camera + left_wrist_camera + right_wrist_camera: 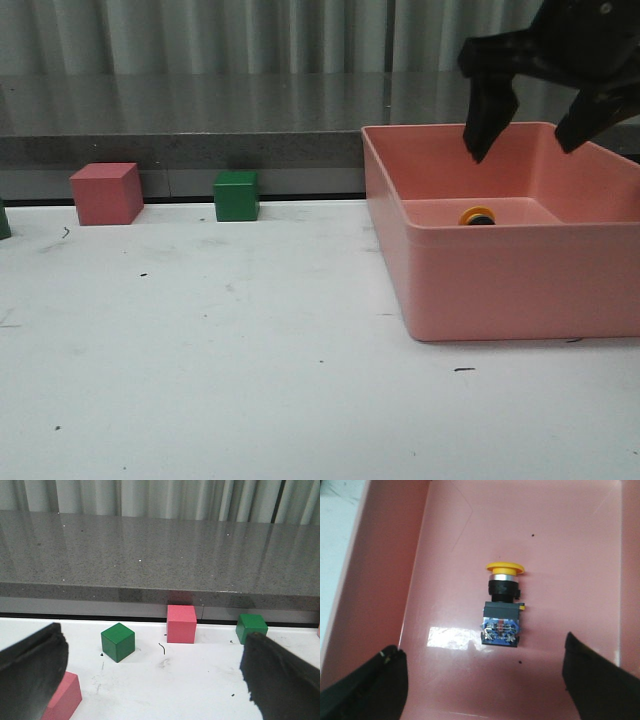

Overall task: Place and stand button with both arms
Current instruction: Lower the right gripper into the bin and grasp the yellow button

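The button (503,605) lies on its side on the floor of the pink bin (445,540), with a yellow cap, black body and blue-and-black base. In the front view its yellow cap (478,215) and a bit of its black body show over the bin's front wall (500,280). My right gripper (520,150) hangs open and empty above the bin, over the button; in the right wrist view (482,680) its fingers stand wide apart just short of the button's base. My left gripper (150,680) is open and empty high over the white table; it is out of the front view.
A pink cube (106,193) and a green cube (236,195) stand at the table's back edge, left of the bin. The left wrist view shows two green cubes (118,641) (251,627) and two pink cubes (181,623) (62,697). A grey ledge (200,120) runs behind.
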